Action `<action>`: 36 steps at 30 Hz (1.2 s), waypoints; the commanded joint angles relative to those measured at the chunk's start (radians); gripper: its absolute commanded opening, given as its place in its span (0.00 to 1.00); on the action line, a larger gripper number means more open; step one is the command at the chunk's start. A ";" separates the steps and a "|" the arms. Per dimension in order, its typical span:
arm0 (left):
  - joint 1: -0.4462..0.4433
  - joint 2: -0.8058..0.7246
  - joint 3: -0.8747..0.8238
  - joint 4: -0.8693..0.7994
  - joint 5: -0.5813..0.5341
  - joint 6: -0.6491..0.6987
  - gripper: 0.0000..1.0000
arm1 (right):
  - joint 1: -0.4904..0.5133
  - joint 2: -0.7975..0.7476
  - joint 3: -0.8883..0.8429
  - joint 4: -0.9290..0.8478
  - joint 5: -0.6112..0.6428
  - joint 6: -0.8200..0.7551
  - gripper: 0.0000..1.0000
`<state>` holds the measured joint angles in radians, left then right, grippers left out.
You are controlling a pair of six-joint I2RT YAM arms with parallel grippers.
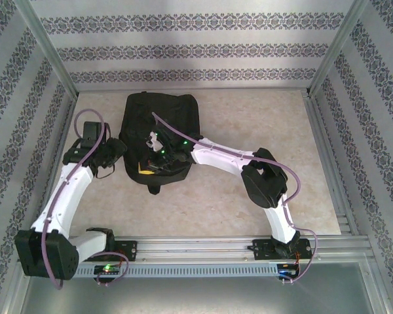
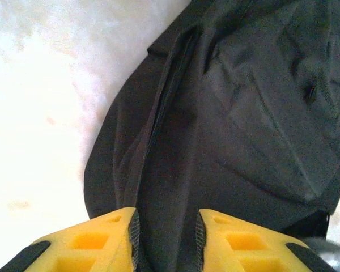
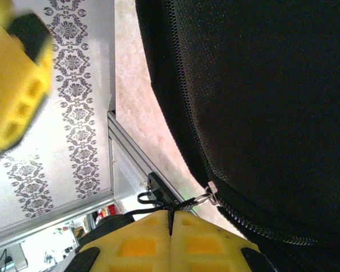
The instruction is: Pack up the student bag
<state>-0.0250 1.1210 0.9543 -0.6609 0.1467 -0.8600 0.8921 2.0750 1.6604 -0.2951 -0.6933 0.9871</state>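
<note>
The student bag (image 1: 173,111) is a large black backpack lying flat at the back middle of the table. My left gripper (image 1: 118,154) is at its left edge. In the left wrist view that gripper (image 2: 167,218) is open, its yellow fingers (image 2: 110,241) set a little apart over a dark fold of the bag (image 2: 243,113). My right gripper (image 1: 148,163) is over the bag's near part. In the right wrist view it (image 3: 171,214) is shut on the black zipper pull cord (image 3: 184,204). That cord runs to the metal zipper slider (image 3: 211,195) on the bag (image 3: 260,85).
Patterned walls and aluminium posts (image 1: 49,46) close in the beige table (image 1: 249,203) on three sides. A metal rail (image 1: 203,248) with both arm bases runs along the near edge. A yellow finger of the left gripper (image 3: 17,85) is close in the right wrist view.
</note>
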 commanded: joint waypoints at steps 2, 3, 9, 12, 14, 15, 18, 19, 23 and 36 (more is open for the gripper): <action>-0.001 -0.050 -0.082 -0.046 0.079 -0.079 0.32 | -0.008 -0.011 -0.022 0.073 -0.008 0.026 0.00; -0.003 -0.056 -0.092 -0.046 0.082 -0.082 0.32 | -0.010 -0.012 -0.026 0.075 -0.008 0.027 0.00; -0.015 -0.042 -0.164 0.034 0.127 -0.128 0.32 | -0.011 -0.018 -0.043 0.085 -0.011 0.028 0.00; -0.019 -0.014 -0.208 0.122 0.154 -0.135 0.32 | -0.010 -0.018 -0.051 0.087 -0.009 0.028 0.00; -0.023 0.010 -0.221 0.150 0.154 -0.130 0.31 | -0.010 -0.018 -0.054 0.087 -0.012 0.026 0.00; -0.023 0.019 -0.227 0.159 0.148 -0.126 0.31 | -0.010 -0.019 -0.057 0.088 -0.014 0.027 0.00; -0.023 0.029 -0.241 0.185 0.112 -0.101 0.29 | -0.010 -0.024 -0.073 0.088 -0.015 0.024 0.00; -0.022 0.028 -0.238 0.185 0.102 -0.094 0.28 | -0.010 -0.026 -0.077 0.086 -0.017 0.021 0.00; -0.023 0.014 -0.217 0.165 0.066 -0.068 0.16 | -0.015 -0.054 -0.100 0.028 -0.005 -0.025 0.00; 0.013 0.006 -0.193 0.090 0.006 -0.003 0.00 | -0.087 -0.161 -0.269 -0.132 0.016 -0.195 0.00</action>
<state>-0.0391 1.1454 0.7429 -0.5373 0.2539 -0.9009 0.8402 1.9621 1.4410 -0.3119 -0.6712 0.8513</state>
